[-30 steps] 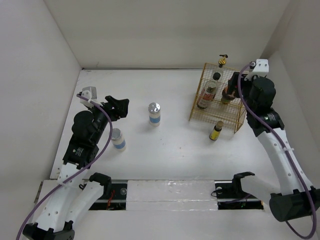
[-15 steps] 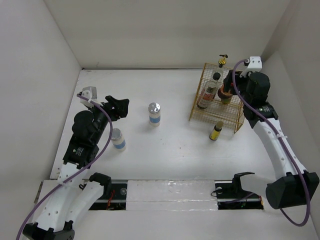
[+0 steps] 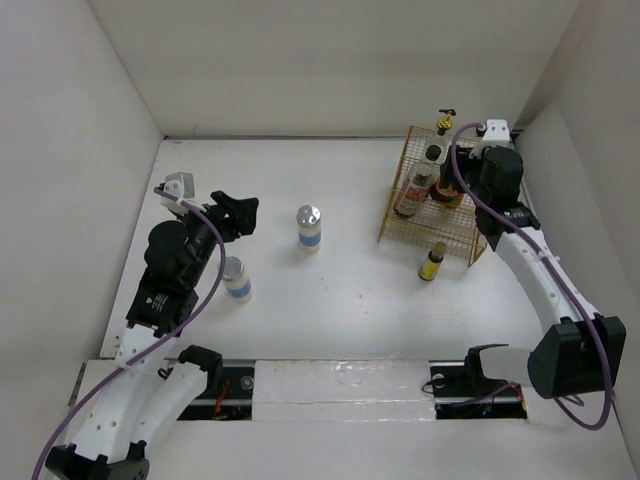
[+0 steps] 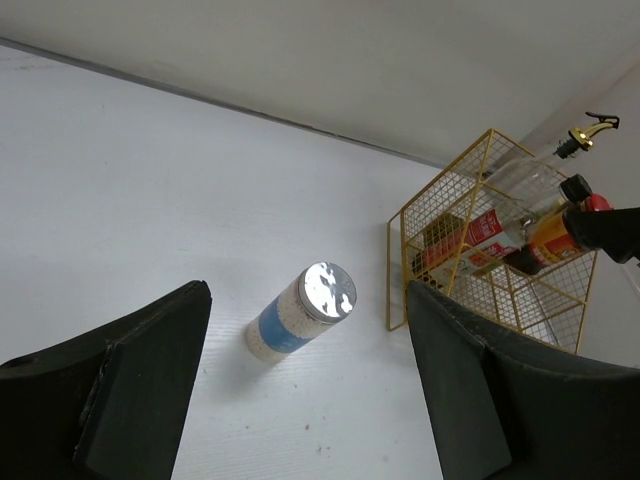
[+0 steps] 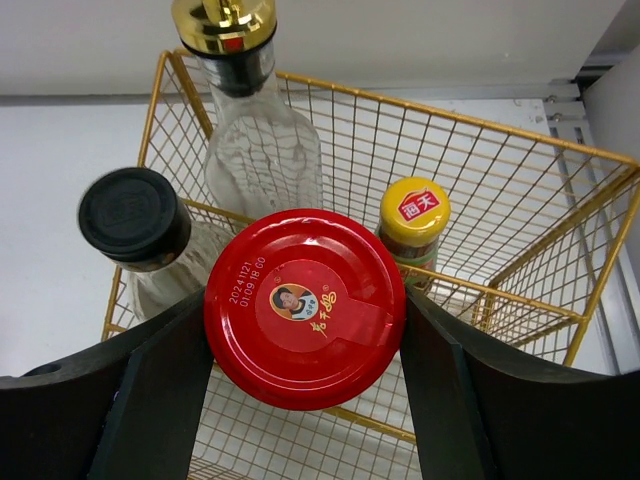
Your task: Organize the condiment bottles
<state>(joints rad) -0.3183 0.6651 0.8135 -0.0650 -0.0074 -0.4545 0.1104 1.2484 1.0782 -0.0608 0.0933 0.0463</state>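
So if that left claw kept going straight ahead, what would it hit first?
Probably the silver-lidded blue-labelled jar: it stands ahead of the open left gripper, near the middle of its wrist view, though depth is unclear.

Three bottles (image 3: 310,228) outside basket (image 3: 450,226), others inside

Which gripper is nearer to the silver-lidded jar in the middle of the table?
Left. The left gripper sits just left of the silver-lidded jar, jaws open toward it. The right gripper is far to its right, at the wire basket, shut on the red-lidded jar.
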